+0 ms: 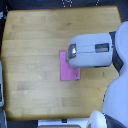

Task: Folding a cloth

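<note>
The pink-magenta cloth (66, 70) lies flat on the wooden tabletop (35, 50), near the middle. It looks like an upright rectangle, with its right part hidden under my arm. My gripper is hidden beneath the bulky white and grey arm housing (90, 49), which reaches in from the exterior view's right and hangs over the cloth's upper right edge. The fingers do not show, so I cannot tell whether they are open, shut, or touching the cloth.
The white arm body (117, 95) fills the lower right of the view. A pale object (1, 85) sits at the table's left edge. Dark floor surrounds the table at the top and left.
</note>
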Controlling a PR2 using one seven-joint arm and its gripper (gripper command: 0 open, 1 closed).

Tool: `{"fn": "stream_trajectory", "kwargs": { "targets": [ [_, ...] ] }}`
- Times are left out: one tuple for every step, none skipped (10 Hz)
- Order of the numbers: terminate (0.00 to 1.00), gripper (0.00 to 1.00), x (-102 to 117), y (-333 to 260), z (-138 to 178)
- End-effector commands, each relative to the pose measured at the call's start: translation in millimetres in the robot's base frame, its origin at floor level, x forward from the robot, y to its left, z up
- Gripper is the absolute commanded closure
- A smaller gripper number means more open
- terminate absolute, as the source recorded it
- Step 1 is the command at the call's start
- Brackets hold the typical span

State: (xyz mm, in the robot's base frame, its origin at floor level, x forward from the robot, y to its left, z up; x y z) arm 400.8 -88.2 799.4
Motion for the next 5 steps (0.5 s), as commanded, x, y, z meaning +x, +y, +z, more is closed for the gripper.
{"fn": "stream_trajectory", "kwargs": {
  "targets": [
    [0.00,1.00,-0.6,58.0,-22.1],
    [0.00,1.00,1.1,58.8,-24.5],
    [0.00,1.00,11.3,63.3,-33.7],
    [0.00,1.00,16.6,66.8,-38.0],
    [0.00,1.00,22.4,72.9,-43.9]
  ]
}}
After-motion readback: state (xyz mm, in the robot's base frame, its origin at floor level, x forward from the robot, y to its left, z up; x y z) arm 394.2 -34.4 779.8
